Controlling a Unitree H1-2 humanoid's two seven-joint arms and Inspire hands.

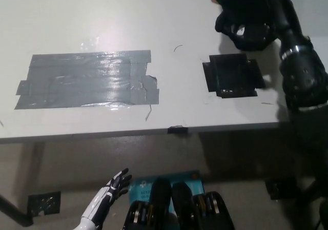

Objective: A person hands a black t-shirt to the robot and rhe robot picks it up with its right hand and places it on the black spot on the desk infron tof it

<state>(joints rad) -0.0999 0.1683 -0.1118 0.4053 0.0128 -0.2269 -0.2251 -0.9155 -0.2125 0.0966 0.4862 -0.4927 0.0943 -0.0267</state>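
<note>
Black right hand (251,29) meeting the bunched black cloth t-shirt (238,2) at the far right of the white desk (102,15).
The t-shirt hangs above the desk, just beyond the square black tape spot (231,75); the right hand is against its near underside, though whether the fingers grip the cloth cannot be told. A grey tape patch (87,80) lies well to the left. The white left hand (114,188) rests below the near desk edge, fingers apart.

The desk (102,15) lies bare around the black spot (233,75) (only flat grey tape (87,80) well to its left). Above the spot's far edge, the right hand (251,30) and black t-shirt (241,4) crowd the approach; the near side stays open.
</note>
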